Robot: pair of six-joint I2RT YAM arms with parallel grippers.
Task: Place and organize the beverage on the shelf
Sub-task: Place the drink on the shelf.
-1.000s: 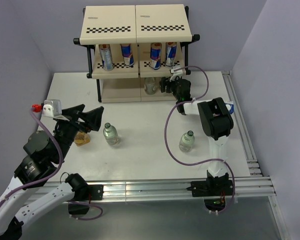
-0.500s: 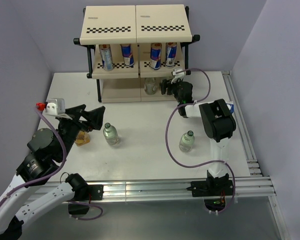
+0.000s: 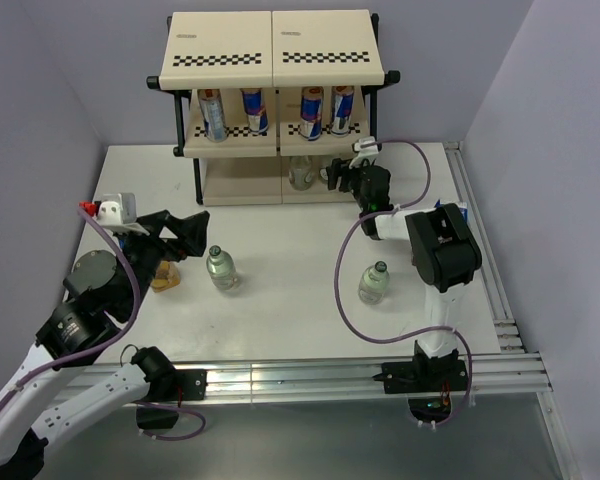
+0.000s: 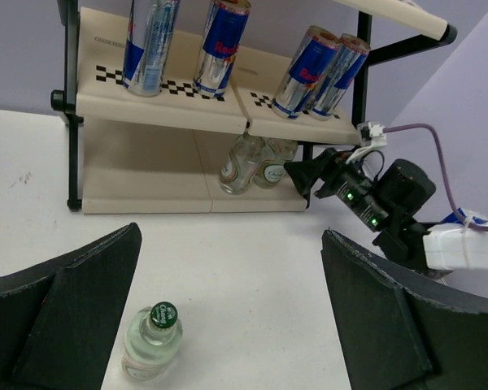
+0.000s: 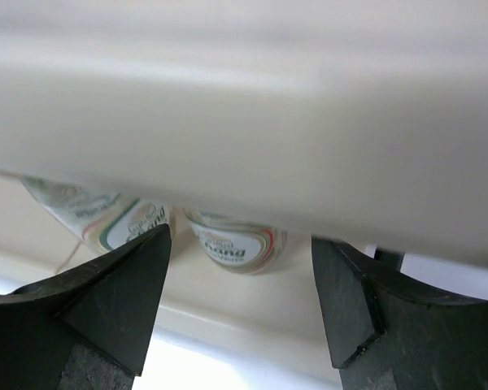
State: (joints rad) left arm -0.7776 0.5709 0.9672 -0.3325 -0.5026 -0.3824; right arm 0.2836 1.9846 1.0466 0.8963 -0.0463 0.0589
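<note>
The shelf (image 3: 270, 60) stands at the back with several cans (image 3: 255, 110) on its middle tier and two green-capped bottles (image 4: 248, 162) on the bottom tier. My right gripper (image 3: 333, 175) is open just in front of that tier, and the nearer bottle (image 5: 236, 240) stands beyond its fingertips, untouched. One bottle (image 3: 221, 268) stands on the table just right of my open left gripper (image 3: 185, 220). In the left wrist view this bottle (image 4: 152, 341) sits low beside the left finger. Another bottle (image 3: 374, 284) stands beside the right arm. A yellow carton (image 3: 164, 277) lies under the left arm.
The shelf's middle tier edge (image 5: 244, 122) hangs close above the right gripper. The right arm's purple cable (image 3: 340, 290) loops over the table near the lone bottle. A corner of another carton (image 3: 463, 213) shows behind the right arm. Rails (image 3: 480, 260) line the table's right side.
The right gripper has drawn back a little from the bottom tier, leaving the bottle there. The left arm has shifted slightly, still open.
</note>
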